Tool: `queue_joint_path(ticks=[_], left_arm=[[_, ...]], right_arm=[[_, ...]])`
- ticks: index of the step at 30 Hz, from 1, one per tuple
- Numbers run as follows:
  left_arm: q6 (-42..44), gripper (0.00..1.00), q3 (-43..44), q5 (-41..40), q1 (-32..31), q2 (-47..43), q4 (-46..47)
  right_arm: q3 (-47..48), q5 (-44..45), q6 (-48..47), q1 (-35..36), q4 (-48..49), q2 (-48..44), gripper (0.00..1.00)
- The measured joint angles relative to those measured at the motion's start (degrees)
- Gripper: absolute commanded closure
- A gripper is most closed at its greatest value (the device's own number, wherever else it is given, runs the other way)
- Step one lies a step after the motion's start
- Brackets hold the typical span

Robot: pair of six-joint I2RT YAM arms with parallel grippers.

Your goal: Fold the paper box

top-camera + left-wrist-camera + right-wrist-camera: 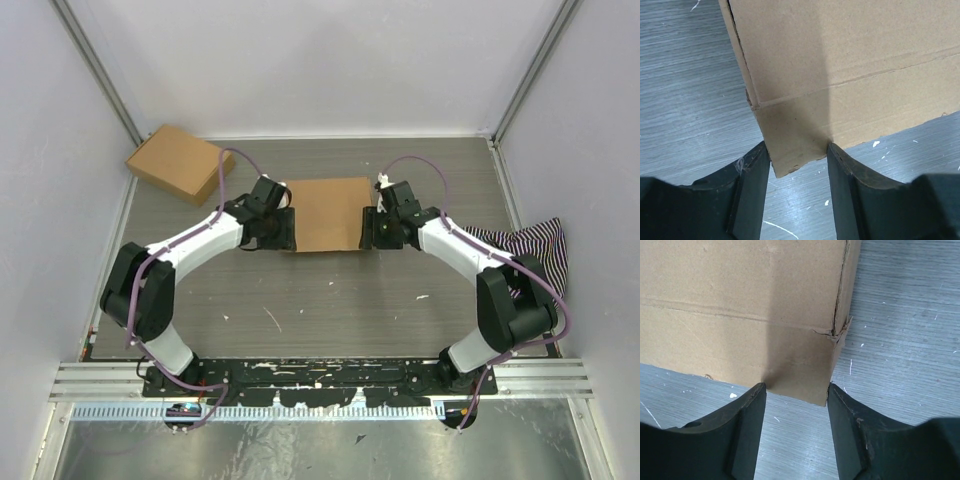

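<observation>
Grey table (330, 300) — paper box (325, 212) at centre

A corner of the paper box (328, 213) fills the gap between the fingers of the left hand (797, 150) and of the right hand (796, 389), blocking the way ahead. Behind both, bare tabletop (330, 300) gives passage. A second box (180, 163) lies beyond the left hand, striped cloth (548, 236) outside the right.

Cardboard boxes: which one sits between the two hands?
The paper box at mid-table, flanked by left hand and right hand; the other box lies apart in the far-left corner.
</observation>
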Motion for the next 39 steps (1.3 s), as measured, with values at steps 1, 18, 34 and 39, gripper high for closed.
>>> queue_joint_path(ticks=[1,18,34,39], left_arm=[[0.00,0.46,0.50,-0.02,0.02,-0.11,-0.79],[0.07,0.45,2.91,0.42,0.04,-1.60,-9.70],[1.70,0.45,4.44,2.25,-0.11,-1.62,-15.93],[2.08,0.46,4.55,3.04,-0.11,-1.66,-16.68]], right_arm=[[0.55,-0.13,0.13,-0.02,-0.72,0.00,0.44],[4.26,-5.29,2.38,-0.09,-8.00,0.02,0.39],[4.81,-9.31,2.29,-0.57,-12.92,0.15,0.39],[4.83,-11.15,2.05,-1.16,-13.29,0.17,0.39]])
